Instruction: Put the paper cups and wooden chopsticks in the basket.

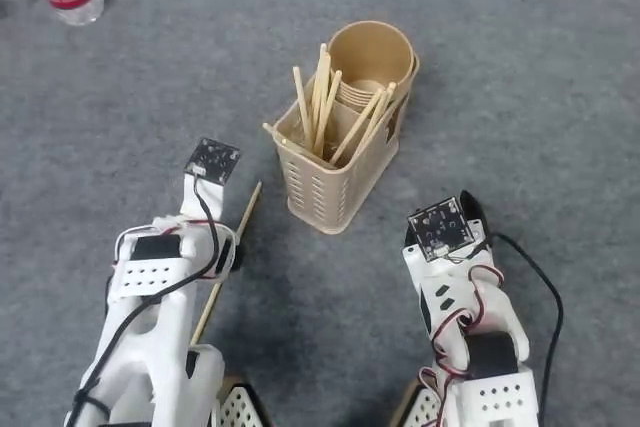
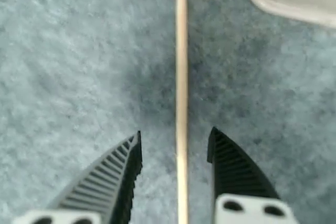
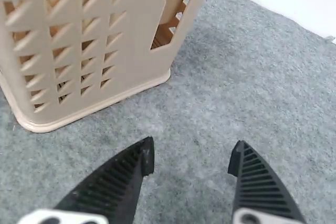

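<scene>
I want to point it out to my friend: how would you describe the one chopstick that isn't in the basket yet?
Find the beige slotted basket mid-mat, holding cups and chopsticks. Beside it, toward the left arm, one chopstick lies flat on the grey mat between the open fingers of the left gripper. It alone is outside the basket.

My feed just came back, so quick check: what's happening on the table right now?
The left gripper is open over a single wooden chopstick lying on the grey mat. The stick runs between its jaws and is not yet gripped. The basket already holds the paper cups and several chopsticks. The right gripper is open and empty, near the basket's side.
</scene>
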Robot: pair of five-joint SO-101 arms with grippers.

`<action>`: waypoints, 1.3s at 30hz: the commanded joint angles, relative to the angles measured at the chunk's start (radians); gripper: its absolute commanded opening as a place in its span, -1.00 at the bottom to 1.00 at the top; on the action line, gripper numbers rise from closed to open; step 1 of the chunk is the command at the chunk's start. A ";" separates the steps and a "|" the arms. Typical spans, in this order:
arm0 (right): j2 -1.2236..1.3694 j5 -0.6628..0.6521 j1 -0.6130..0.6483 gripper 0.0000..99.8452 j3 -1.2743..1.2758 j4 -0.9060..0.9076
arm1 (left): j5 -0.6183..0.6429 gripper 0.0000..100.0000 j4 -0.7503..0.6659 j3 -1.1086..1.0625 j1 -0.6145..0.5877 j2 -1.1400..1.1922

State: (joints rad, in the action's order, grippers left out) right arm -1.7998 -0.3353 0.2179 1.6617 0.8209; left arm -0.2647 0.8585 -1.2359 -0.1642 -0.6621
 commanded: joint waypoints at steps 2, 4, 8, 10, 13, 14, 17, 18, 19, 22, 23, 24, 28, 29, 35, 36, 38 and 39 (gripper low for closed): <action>-0.010 -0.012 -0.004 -0.53 0.018 0.005 | 0.008 -0.65 0.066 -0.019 0.006 0.000; -0.010 -0.012 -0.004 -0.53 0.018 0.005 | -0.003 -0.68 0.071 -0.027 0.005 0.002; -0.010 -0.012 -0.004 -0.53 0.018 0.005 | -0.034 -0.69 0.064 -0.007 0.002 0.081; -0.010 -0.012 -0.004 -0.53 0.018 0.007 | -0.032 -0.69 0.064 0.041 -0.002 0.178; -0.010 -0.012 -0.004 -0.53 0.018 0.007 | -0.008 -0.72 0.083 0.150 -0.018 0.354; -0.010 -0.012 -0.004 -0.53 0.018 0.007 | 0.008 -0.75 0.103 0.197 -0.028 0.408; -0.010 -0.012 -0.004 -0.53 0.018 0.007 | 0.014 -0.88 0.160 0.311 -0.048 0.562; -0.010 -0.012 -0.004 -0.53 0.018 0.007 | 0.014 -0.94 0.178 0.338 -0.048 0.598; -0.010 -0.012 -0.004 -0.53 0.018 0.007 | 0.014 -0.99 0.192 0.360 -0.046 0.631; -0.010 -0.012 -0.004 -0.53 0.018 0.007 | 0.012 -0.98 0.215 0.392 -0.043 0.664; -0.010 -0.012 -0.004 -0.53 0.018 0.007 | 0.012 -0.98 0.218 0.392 -0.043 0.658; -0.010 -0.012 -0.004 -0.53 0.018 0.007 | 0.012 -0.98 0.221 0.395 -0.043 0.644; -0.010 -0.012 -0.004 -0.53 0.018 0.005 | 0.021 -0.98 0.258 0.435 -0.051 0.460; -0.010 -0.012 -0.004 -0.53 0.018 0.005 | 0.021 -0.98 0.301 0.460 -0.043 0.379; -0.010 -0.012 -0.004 -0.53 0.018 0.002 | 0.017 -0.98 0.474 0.671 -0.046 -0.166; -0.010 -0.012 -0.004 -0.53 0.018 0.002 | 0.017 -0.98 0.476 0.691 -0.044 -0.244; -0.010 -0.012 -0.004 -0.53 0.018 0.002 | 0.023 -0.98 0.468 0.714 -0.043 -0.368; -0.010 -0.012 -0.004 -0.53 0.018 0.004 | 0.023 -0.98 0.466 0.720 -0.043 -0.416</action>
State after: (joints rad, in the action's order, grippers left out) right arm -1.7998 -0.3353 0.2179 1.6617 0.8209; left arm -0.2570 1.3203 -0.5930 -0.2041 -0.7971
